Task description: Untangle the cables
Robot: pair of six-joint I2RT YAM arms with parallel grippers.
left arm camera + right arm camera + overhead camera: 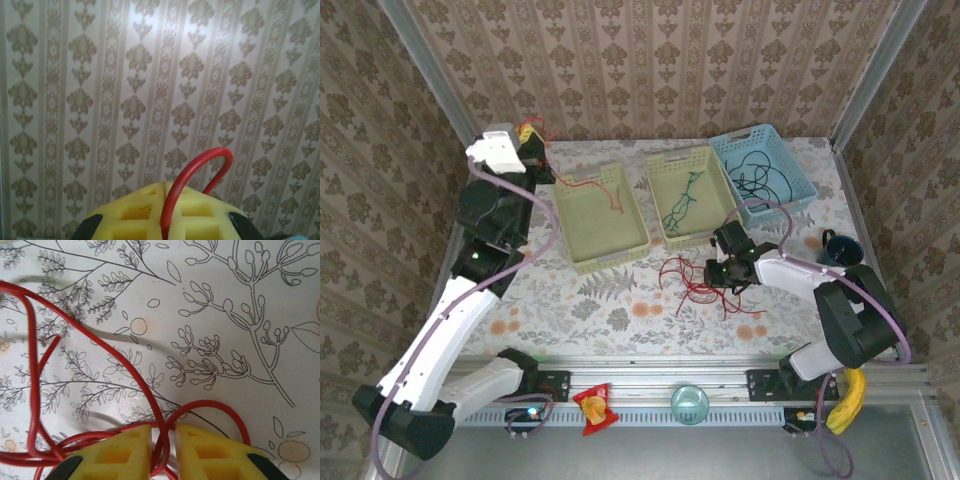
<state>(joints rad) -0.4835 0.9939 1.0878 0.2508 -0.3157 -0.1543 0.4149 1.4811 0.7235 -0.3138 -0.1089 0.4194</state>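
Floral table [600,300] with three baskets [692,238], tangled red cables [685,280] and a mug [840,248].

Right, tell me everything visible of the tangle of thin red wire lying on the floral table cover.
The tangle of thin red wire is glossy, plastic-coated by its look, and lies in loose overlapping loops on the floral table cover, just before the middle pale-green basket. The right gripper straddles it, strands running through the narrow gap between its yellow fingers; whether pinched is unclear.
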